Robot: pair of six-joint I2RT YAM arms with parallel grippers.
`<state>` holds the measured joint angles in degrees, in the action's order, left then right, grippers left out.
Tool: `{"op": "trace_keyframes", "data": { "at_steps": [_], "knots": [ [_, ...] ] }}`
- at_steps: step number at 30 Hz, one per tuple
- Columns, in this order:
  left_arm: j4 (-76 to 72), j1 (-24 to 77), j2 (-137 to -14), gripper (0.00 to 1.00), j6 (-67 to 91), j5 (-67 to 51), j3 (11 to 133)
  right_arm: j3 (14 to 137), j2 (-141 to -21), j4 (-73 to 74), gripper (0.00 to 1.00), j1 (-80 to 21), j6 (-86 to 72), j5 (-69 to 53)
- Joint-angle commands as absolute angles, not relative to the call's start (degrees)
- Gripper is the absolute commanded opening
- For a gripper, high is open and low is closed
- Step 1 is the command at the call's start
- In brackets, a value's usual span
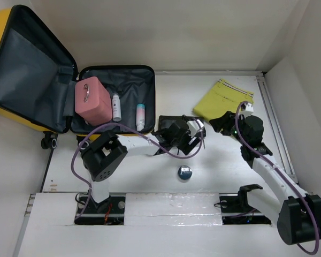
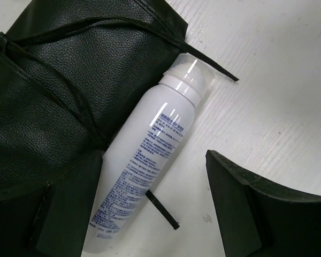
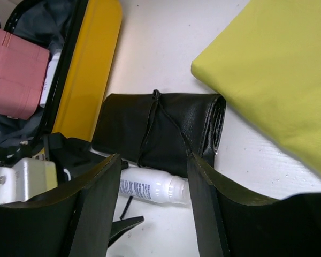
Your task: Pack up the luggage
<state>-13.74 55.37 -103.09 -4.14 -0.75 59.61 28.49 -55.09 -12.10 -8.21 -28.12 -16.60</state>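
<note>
L gripper (image 2: 154,155) is hanging w/ jaws spread wide and clamping nothing. Its matte black fingers (image 2: 257,209) are straddling a smooth white plastic spray bottle (image 2: 150,176) w/ fine blue print. The bottle is lying flat, cap pointing to 1 o'clock in the L wrist view. Its lower end is running along the 9 o'clock finger (contact: can't tell), and the 3 o'clock finger is sitting apart from it.

A black grained leather-look roll pouch (image 2: 59,91), tied w/ thin black cord, is pressing against the bottle's 10 o'clock side.

R gripper (image 3: 154,160) is hovering over pouch and bottle, jaws apart, gripping nothing. At 2 o'clock in the R wrist view, a folded yellow-green cloth (image 3: 273,69), flat and soft, is lying just beside the pouch's rolled end.

The small yellow hard-shell suitcase (image 1: 0,37) is lying open at 10 o'clock in the top view. Its lid is leaning back to the 9 o'clock side, showing dark grey fabric lining. Its base half is holding a pink box-shaped case (image 1: 93,101) w/ handle, plus a slim white bottle and a pink-and-white one w/ a teal end at the case's 3 o'clock.

A small round blue-grey object (image 1: 184,172) is sitting at 6 o'clock of the L gripper, apart. Everything is resting on a matte white table (image 1: 150,176), w/ plain white walls (image 1: 203,32) closing in the 12 and 3 o'clock sides.
</note>
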Motion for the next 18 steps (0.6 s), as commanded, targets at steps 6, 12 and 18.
{"op": "trace_keyframes", "data": {
  "at_steps": [6,12,18],
  "knots": [
    [-13.01,55.28,-105.47,0.64,-4.75,-2.29,60.74,28.83,-54.40,-15.03,0.58,-7.91,-27.77,-17.84],
    [-14.59,55.28,-104.41,0.51,-3.60,-2.20,57.40,29.36,-55.63,-15.03,0.58,-7.91,-27.77,-19.16],
    [-12.40,57.22,-107.66,0.55,-3.60,-0.98,60.11,29.36,-55.63,-15.56,0.58,-7.91,-27.77,-19.25]
  ]
}}
